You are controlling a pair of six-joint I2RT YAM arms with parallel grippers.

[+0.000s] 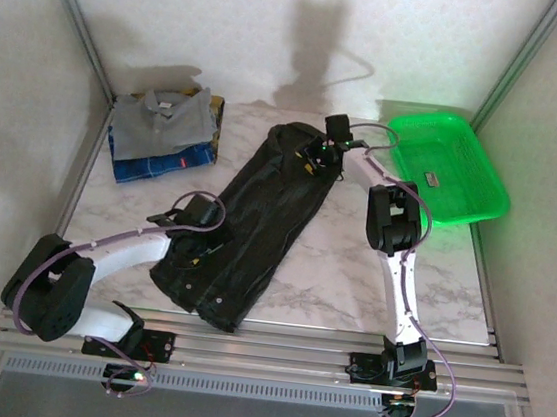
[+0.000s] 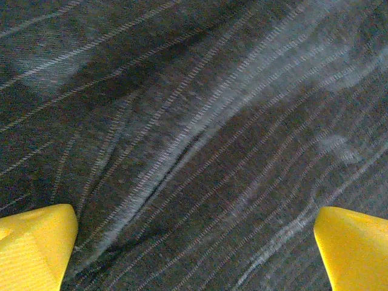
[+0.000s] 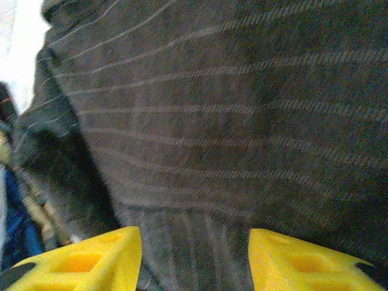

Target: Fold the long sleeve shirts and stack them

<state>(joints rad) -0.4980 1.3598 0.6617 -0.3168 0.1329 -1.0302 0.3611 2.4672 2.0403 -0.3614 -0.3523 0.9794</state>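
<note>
Dark striped shirt (image 1: 257, 216) is lying on the table (image 1: 352, 267) as one long narrow strip. From overhead it runs from about 1 o'clock down to 7 o'clock through the middle. Looks to me like the sides and sleeves are tucked in and the lengthwise fold is done, so I'd say we're at the end-over-end fold.

Left gripper (image 1: 196, 250) sits at the strip's 9 o'clock edge, down near the low end. On its wrist cam the yellow fingers (image 2: 36, 242) are spread as wide as they go, nothing in them, just striped cloth underneath.

Right gripper (image 1: 316, 158) is up on the 1 o'clock end of the strip. Its fingers (image 3: 103, 254) are partway apart with cloth in the gap. I honestly can't tell if they're pinching a fold or just hovering over it.

The grey shirt (image 1: 169, 111) is folded on the pile in the 10 o'clock corner, and the green basket (image 1: 495, 193) is off at 2 o'clock.

My guess for the next move: get a solid pinch on one end, ideally both corners. Then carry it over toward the other end without dragging the strip crooked, and after that it goes on the pile.
</note>
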